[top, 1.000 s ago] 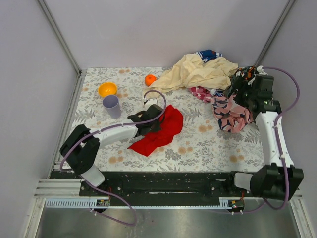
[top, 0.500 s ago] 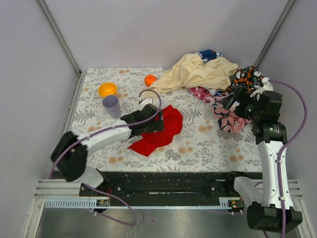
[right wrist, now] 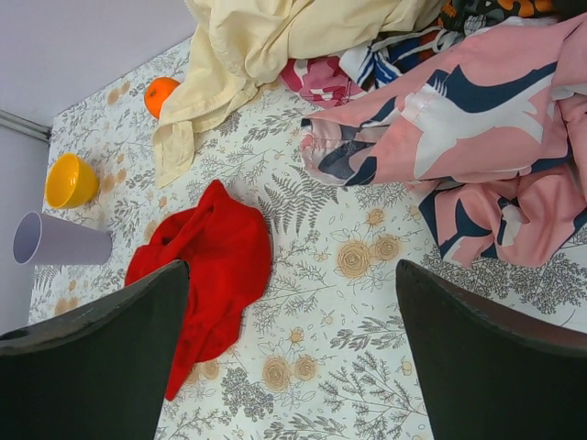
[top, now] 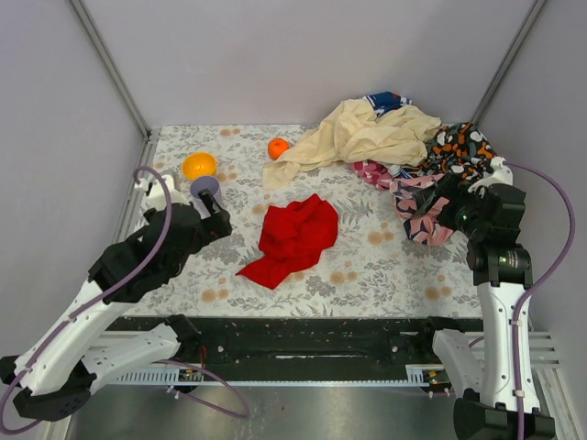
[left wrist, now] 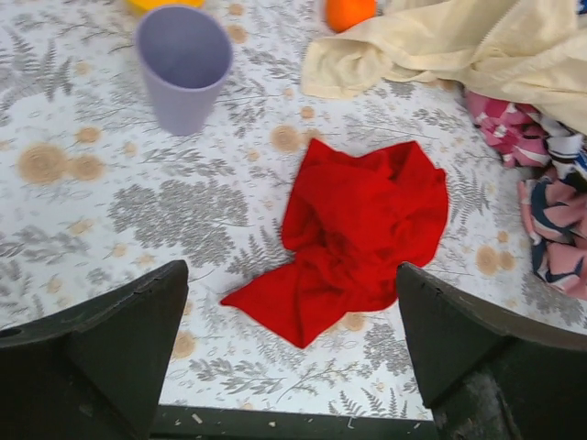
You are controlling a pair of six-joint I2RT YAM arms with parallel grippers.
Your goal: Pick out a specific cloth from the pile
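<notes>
The red cloth (top: 295, 238) lies crumpled and alone on the floral table, left of the pile (top: 394, 137); nothing touches it. It also shows in the left wrist view as the red cloth (left wrist: 358, 229) and in the right wrist view as the red cloth (right wrist: 206, 266). The pile is beige, pink patterned and black-orange-white fabric at the back right, with the beige piece (left wrist: 477, 46) and pink piece (right wrist: 477, 119) nearest. My left gripper (top: 216, 218) hangs open and empty left of the cloth, beside the cup. My right gripper (top: 429, 197) is open and empty above the pile's near edge.
A purple cup (top: 205, 192) stands by the left gripper, with an orange bowl (top: 199, 165) behind it and an orange fruit (top: 278, 147) near the beige fabric. Grey walls close the table in at the back and on both sides.
My left gripper opened, let go of the red cloth and drew back left toward the cup. The right arm pulled back a little from the pile toward the near side.
</notes>
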